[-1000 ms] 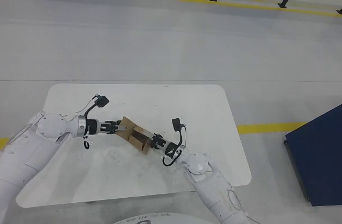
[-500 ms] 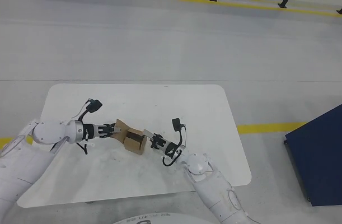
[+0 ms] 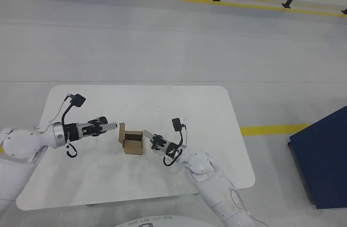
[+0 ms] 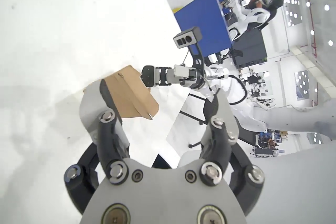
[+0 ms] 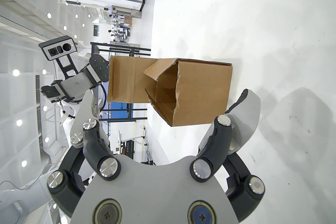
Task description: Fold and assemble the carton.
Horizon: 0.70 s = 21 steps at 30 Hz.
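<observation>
A small brown carton (image 3: 132,142) lies on the white table (image 3: 190,105) near its middle, one end open with loose flaps. In the right wrist view the carton (image 5: 199,88) turns that open end to the left. My right gripper (image 3: 152,140) sits just right of it, open, its fingertips apart just short of the carton. Left of the carton, my left gripper (image 3: 108,126) stands open a short way off. In the left wrist view the carton (image 4: 128,96) lies just beyond my left gripper (image 4: 158,91), with nothing between the fingers.
A blue cabinet (image 3: 332,156) stands on the floor off the table's right side. The table has bare surface behind the carton and toward its right edge (image 3: 247,153).
My left gripper has let go of the carton and drawn back to the left. The carton has come down from its tilt and shifted left; my right gripper barely moved.
</observation>
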Each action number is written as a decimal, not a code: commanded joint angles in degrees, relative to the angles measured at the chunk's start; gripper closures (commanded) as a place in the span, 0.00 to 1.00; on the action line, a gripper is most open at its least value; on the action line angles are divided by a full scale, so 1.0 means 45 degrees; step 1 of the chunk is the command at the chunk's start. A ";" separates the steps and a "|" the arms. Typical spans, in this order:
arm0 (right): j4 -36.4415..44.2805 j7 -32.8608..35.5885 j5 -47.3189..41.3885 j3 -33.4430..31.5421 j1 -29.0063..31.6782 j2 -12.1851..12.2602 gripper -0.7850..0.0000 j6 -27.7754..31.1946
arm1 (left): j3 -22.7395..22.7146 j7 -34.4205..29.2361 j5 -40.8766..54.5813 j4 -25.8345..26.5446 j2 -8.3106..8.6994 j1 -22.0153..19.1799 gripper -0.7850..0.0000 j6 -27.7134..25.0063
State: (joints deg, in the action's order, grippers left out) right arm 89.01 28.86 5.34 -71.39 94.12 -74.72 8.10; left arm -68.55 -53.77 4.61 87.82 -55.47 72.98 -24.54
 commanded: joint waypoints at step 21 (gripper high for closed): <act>-0.0344 0.0866 -0.0477 0.0375 -0.0634 0.0140 0.00 -0.0151 | 0.4535 -0.0495 -0.1085 -0.5622 -0.1499 -0.3571 0.54 -0.0028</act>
State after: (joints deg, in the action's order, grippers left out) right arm 87.58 32.89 3.26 -69.75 91.49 -74.10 8.08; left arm -48.64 -56.15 -0.44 63.19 -61.95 57.36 -24.52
